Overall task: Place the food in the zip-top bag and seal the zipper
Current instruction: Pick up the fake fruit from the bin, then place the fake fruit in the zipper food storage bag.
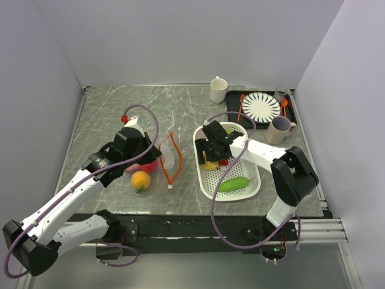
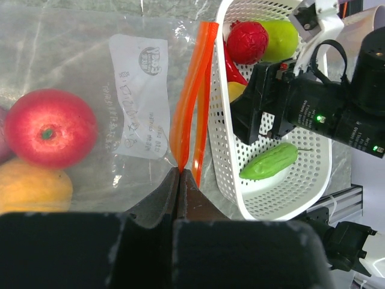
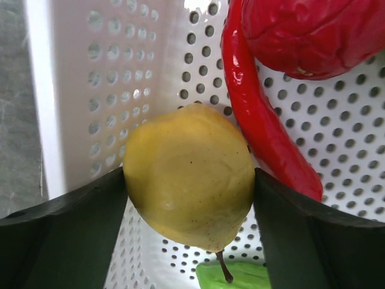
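- The left gripper is pinched closed on the zip-top bag, which lies left of the white basket. It is thin, slippery film, so hold it by the stiffer zipper.
- The right gripper clasps the yellow fruit inside the basket. The fruit looks light, hard and glossy (likely to squirt out), so grip its widest part.

**Desk:** Colours on the grey, white-veined tabletop?

**Photographer:** White basket, dotted all over with holes. Yellow, faintly speckled pear, glossy red chilli, green cucumber.

**Desk:** And the bag?

**Photographer:** Clear zip-top bag, orange-red zipper, white label with grey print, red apple. The plate is white with black stripes fanning outward.
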Motion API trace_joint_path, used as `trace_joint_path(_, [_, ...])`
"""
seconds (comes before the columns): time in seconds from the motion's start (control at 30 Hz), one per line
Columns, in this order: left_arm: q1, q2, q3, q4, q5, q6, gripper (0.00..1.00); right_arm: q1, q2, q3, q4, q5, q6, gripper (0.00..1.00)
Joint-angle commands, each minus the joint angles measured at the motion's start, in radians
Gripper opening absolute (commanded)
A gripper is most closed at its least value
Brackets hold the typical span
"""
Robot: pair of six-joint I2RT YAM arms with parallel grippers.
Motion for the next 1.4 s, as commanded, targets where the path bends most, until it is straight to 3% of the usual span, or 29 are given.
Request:
trace_joint_path(0.0, [-0.003,-0.004,0.012,0.028,0.012,0.019,0.01,-0.007,0.009,0.021,0.002,-0.021,-0.005,0.76])
trace_joint_path(0.03, [-0.003,-0.004,0.013,0.027,0.011,0.02,0.01,-0.007,0.003,0.011,0.006,-0.021,-0.004,0.69])
trace_joint_path(0.17, [-0.003,-0.007,0.01,0.024,0.009,0.019,0.01,-0.007,-0.028,0.004,-0.003,-0.021,0.006,0.59])
trace_joint_path(0.3, [-0.003,-0.004,0.009,0.03,0.012,0.019,0.01,-0.007,-0.095,-0.002,-0.009,0.022,0.032,0.55])
trace_joint_path(0.47, [-0.003,-0.003,0.01,0.03,0.017,0.019,0.01,-0.007,-0.213,-0.023,-0.003,0.093,0.067,0.52])
trace_joint_path(0.67, [-0.003,0.0,0.006,0.039,0.028,0.019,0.01,-0.01,-0.279,-0.014,-0.017,0.058,0.068,0.51])
trace_joint_path(0.83, [-0.003,0.003,0.003,0.039,0.022,0.019,0.01,-0.01,-0.376,-0.023,0.049,-0.115,0.105,0.51])
trace_joint_path(0.97, [-0.001,0.005,-0.002,0.05,0.025,0.016,0.01,0.014,-0.431,-0.069,0.244,-0.272,0.226,0.51])
trace_joint_path(1.37, [-0.003,-0.012,0.015,0.045,0.02,0.014,0.01,0.154,-0.307,0.037,0.247,-0.328,0.197,0.52])
